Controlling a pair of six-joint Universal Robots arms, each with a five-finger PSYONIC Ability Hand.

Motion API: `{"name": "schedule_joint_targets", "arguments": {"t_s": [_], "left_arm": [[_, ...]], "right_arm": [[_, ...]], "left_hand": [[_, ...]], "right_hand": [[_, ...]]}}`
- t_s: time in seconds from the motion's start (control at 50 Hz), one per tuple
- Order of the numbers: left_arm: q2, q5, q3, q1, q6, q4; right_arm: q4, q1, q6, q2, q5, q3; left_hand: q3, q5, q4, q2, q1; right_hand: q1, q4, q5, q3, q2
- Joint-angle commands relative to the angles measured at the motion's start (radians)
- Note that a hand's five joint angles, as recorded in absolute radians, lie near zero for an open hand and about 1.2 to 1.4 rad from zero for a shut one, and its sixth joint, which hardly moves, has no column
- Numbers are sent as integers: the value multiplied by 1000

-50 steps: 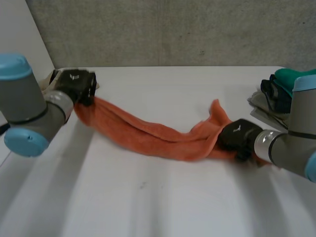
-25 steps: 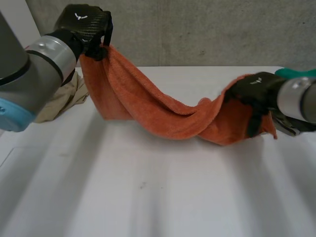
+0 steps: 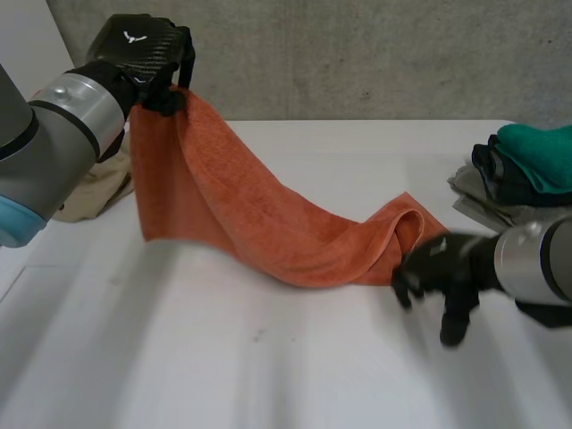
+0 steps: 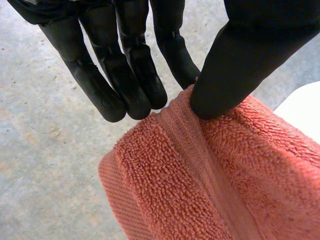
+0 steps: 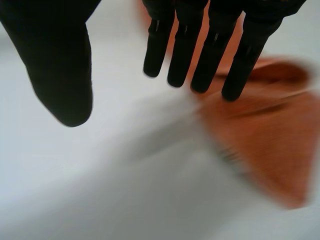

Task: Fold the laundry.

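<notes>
An orange towel (image 3: 268, 214) hangs from my left hand (image 3: 147, 54), raised high at the back left, and slopes down to the white table (image 3: 268, 366), where its far end lies folded over. In the left wrist view, my left hand (image 4: 235, 60) pinches the orange towel's (image 4: 210, 180) hemmed edge between thumb and fingers. My right hand (image 3: 442, 273) hovers low over the table just beside the towel's resting end, fingers straight and spread, holding nothing. In the right wrist view, my right hand (image 5: 210, 45) is open, with the towel end (image 5: 260, 150) lying past its fingertips.
A beige garment (image 3: 89, 183) lies at the back left under my left arm. A stack of folded clothes, teal on top (image 3: 527, 152), sits at the right edge. A grey wall runs behind the table.
My left hand lifted its towel end higher up. My right hand lifted the other end, then let go of it and dropped down to the table.
</notes>
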Motion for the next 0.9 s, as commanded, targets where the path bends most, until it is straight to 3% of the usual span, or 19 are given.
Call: {"name": "schedule_joint_targets", "arguments": {"t_s": [0.02,0.06,0.12,0.26,0.38,0.44,0.46,0.52,0.54,0.72,0.82,0.9], "left_arm": [[44,0,-25,-29,-5,-31],[87,3,-50,-31,-6,-37],[132,15,-78,-31,-9,-34],[254,75,-150,-29,-20,4],[310,89,-183,-18,-37,84],[314,93,-191,-8,-48,108],[311,93,-194,-1,-55,119],[301,96,-202,15,-74,134],[296,98,-203,19,-78,136],[216,100,-154,46,-94,196],[137,32,-35,52,-91,216],[87,-52,39,66,-100,226]], "right_arm": [[-340,-5,272,-9,-9,-193],[-444,8,290,69,-32,-254],[-521,40,283,156,-54,-332],[-459,119,276,457,-102,-578],[-436,175,287,666,-40,-740],[-445,186,292,716,-10,-783],[-460,185,293,744,15,-812],[-503,183,304,779,52,-871],[-511,182,312,784,56,-883],[-609,163,415,737,82,-949],[-872,88,411,524,217,-952],[-891,61,410,381,187,-851]], "left_hand": [[210,241,200,199,244],[210,241,200,199,244],[210,241,200,199,244],[210,241,200,199,244],[210,241,200,199,244],[210,241,200,199,244],[210,241,200,199,244],[210,241,200,199,244],[210,241,200,199,244],[210,241,200,199,244],[210,241,200,199,244],[210,241,200,199,244]], "right_hand": [[-139,-145,-136,-146,-140],[-298,-303,-294,-304,-298],[-301,-307,-298,-308,-302],[-299,-304,-295,-305,-299],[-249,-254,-245,-255,-249],[-26,-32,-23,-33,-27],[236,231,240,230,236],[668,663,672,662,668],[769,764,773,763,769],[771,765,774,764,770],[771,765,774,764,770],[771,765,774,764,770]]}}
